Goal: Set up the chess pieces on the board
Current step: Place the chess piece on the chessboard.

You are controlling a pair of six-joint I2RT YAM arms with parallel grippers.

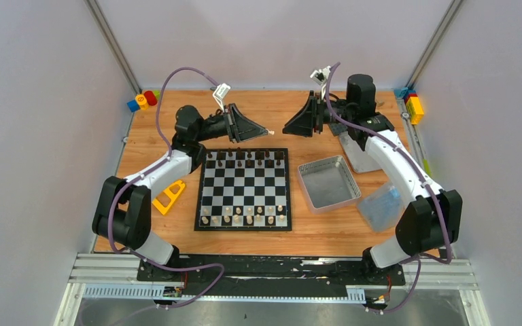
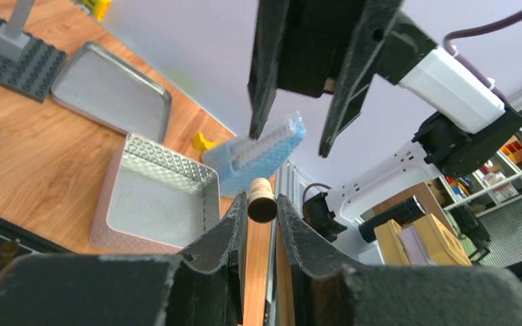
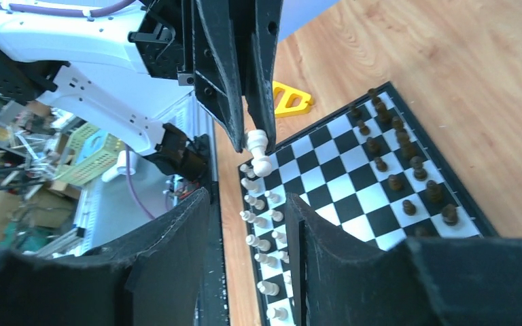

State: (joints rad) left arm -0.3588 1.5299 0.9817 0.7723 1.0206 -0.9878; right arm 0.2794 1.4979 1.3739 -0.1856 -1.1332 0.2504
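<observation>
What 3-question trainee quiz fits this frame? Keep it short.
1. True or false: the right gripper holds a chess piece.
2. Which holds the pale piece: A) left gripper, B) right gripper, C) neither?
3. Fill in: in the top view, the dark pieces line the board's ___ edge (upper/lower).
Key: 1 false, its jaws stand open and empty; 2 A; 3 upper.

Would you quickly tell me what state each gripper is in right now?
Left gripper: closed on a pale chess piece.
Right gripper: open, holding nothing.
</observation>
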